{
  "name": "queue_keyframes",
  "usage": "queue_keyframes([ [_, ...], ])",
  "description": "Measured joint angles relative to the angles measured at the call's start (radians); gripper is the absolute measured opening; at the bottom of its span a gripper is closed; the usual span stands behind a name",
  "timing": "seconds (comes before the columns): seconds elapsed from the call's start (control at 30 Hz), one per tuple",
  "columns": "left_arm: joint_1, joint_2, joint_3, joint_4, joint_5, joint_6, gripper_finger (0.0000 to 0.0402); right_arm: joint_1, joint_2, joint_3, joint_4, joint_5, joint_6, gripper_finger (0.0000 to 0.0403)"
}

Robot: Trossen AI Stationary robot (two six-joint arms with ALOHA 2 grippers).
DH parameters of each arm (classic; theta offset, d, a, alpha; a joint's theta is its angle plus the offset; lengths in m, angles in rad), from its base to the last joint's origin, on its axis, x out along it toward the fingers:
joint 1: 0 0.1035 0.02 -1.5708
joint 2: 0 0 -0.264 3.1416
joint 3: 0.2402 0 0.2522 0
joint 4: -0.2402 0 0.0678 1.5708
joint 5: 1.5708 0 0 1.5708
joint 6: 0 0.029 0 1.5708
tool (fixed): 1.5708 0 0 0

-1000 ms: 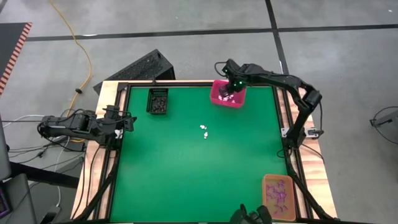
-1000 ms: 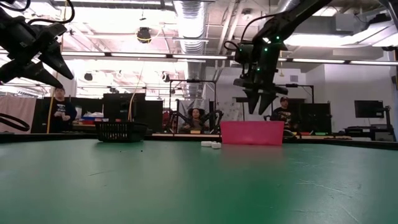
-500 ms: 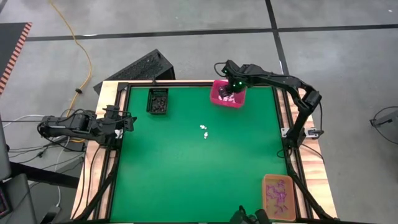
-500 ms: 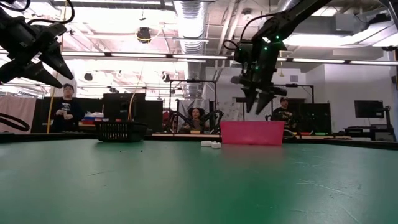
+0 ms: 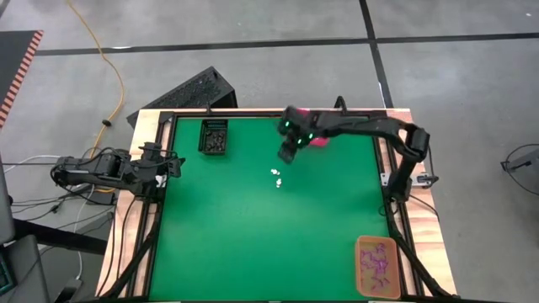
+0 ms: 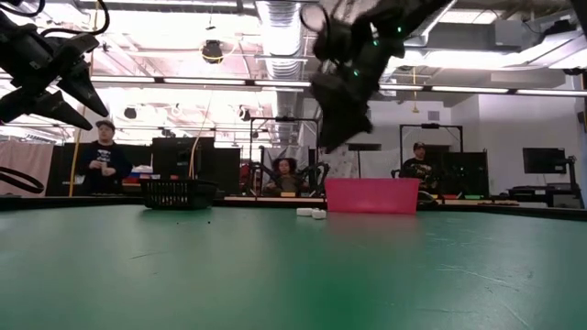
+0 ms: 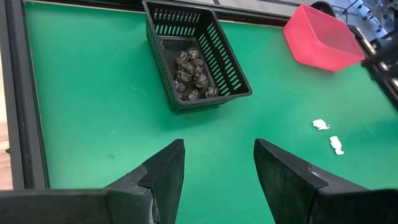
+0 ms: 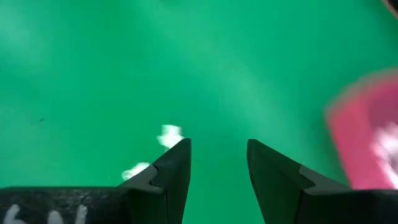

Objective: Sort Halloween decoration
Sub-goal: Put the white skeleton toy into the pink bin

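Three bins sit on your green table (image 5: 253, 236). Nearest, at the front right corner, the orange bin (image 5: 376, 264) holds a scatter of purple trinkets (image 5: 376, 259). At the far edge, the black basket (image 7: 194, 54) holds a cluster of dark trinkets (image 7: 191, 76), and to its right the pink bin (image 7: 322, 39) stands partly under the right arm in the high view; pale pieces show blurred inside it in the right wrist view, too smeared to name. Two white trinkets (image 5: 276, 178) lie loose on the mat between the bins, just apart from each other.

Half a second ago your right gripper (image 5: 289, 150) hung over the pink bin; now it has swung off toward the table's middle and sits above the mat beside the bin, near the white pieces. Its fingers (image 8: 174, 171) are spread and carry nothing. Your left gripper (image 7: 217, 171) waits over the table's left edge, fingers parted and bare.
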Motion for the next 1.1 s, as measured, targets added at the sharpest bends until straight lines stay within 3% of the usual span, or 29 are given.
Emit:
queue_keyframes([
  [0.23, 0.0, 0.0, 0.0, 0.0, -0.001, 0.001, 0.0183, 0.159, -0.001, -0.08, 0.254, 0.049, -0.188, 0.0184],
  [0.53, 0.0, 0.0, 0.0, 0.0, -0.001, 0.012, 0.0183, 0.167, -0.001, -0.313, 0.607, 0.079, -0.112, 0.0184],
  [0.67, 0.0, 0.0, 0.0, 0.0, -0.002, 0.026, 0.0183, 0.188, 0.0, -0.368, 0.685, 0.103, -0.118, 0.0184],
  [0.87, 0.0, 0.0, 0.0, 0.0, -0.012, 0.029, 0.0183, 0.234, 0.001, -0.412, 0.73, 0.228, -0.141, 0.0184],
  [1.1, 0.0, 0.0, 0.0, 0.0, -0.034, 0.025, 0.0183, 0.23, 0.0, -0.459, 0.793, 0.238, -0.132, 0.0184],
])
